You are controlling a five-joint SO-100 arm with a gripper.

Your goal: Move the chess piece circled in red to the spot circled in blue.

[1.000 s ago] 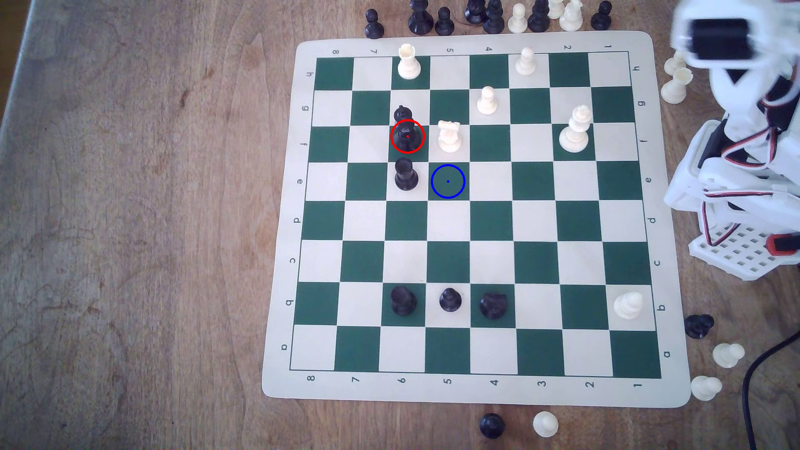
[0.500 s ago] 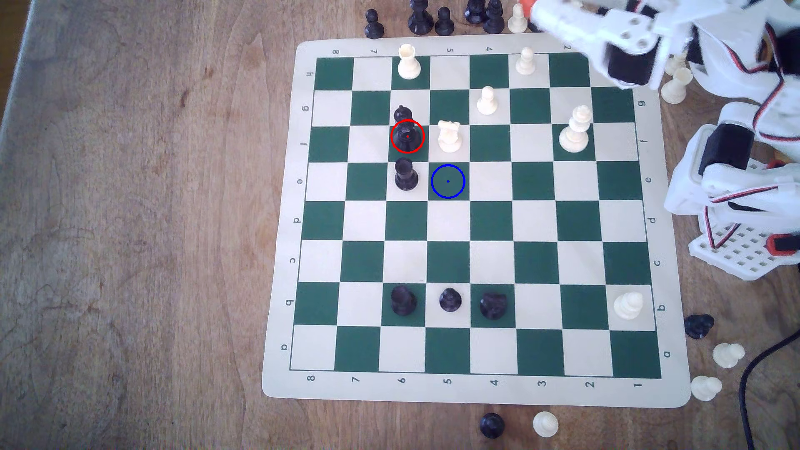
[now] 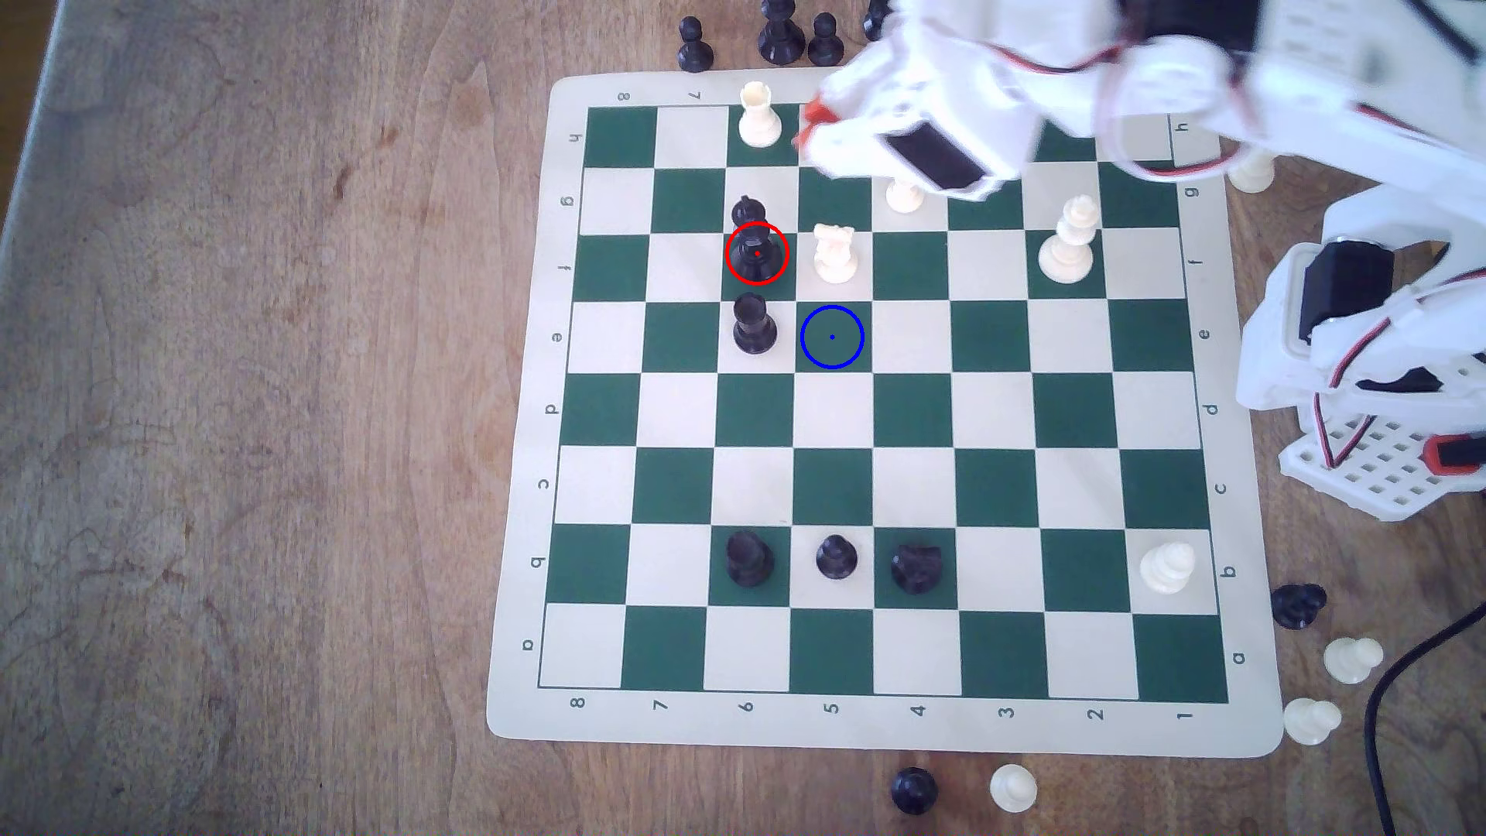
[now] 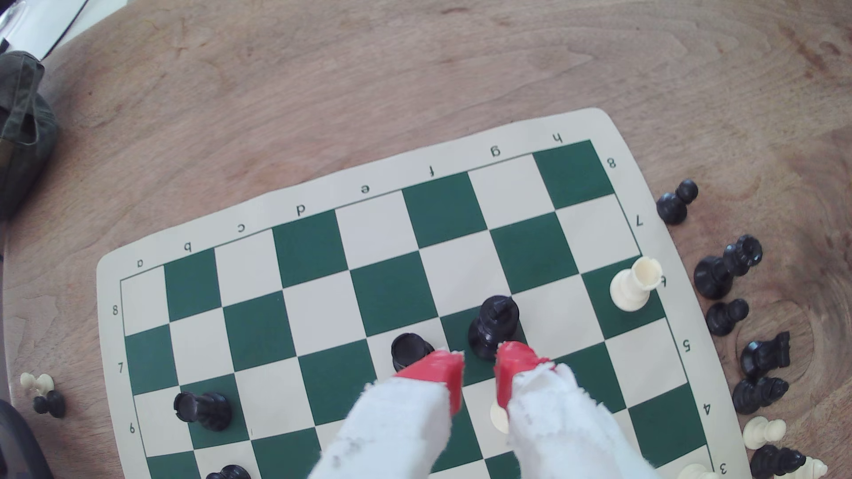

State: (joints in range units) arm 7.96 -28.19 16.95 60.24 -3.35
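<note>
A flat vinyl chessboard (image 3: 1254, 522) shows a checker pattern of dark green and cream squares inside a cream border with dark letters and numbers. It lies on a brown wood-grain surface (image 3: 241, 442). The tall glossy black chess piece (image 3: 757, 253) carries a thin red ring; the dark green square (image 3: 832, 337) carries a thin blue ring with a centre dot. The white pincer (image 4: 479, 368) has red fingertips (image 4: 438, 368). Other pieces are black or cream.

chessboard (image 3: 884, 727), white rook (image 3: 758, 116), wooden table (image 3: 241, 402)
</note>
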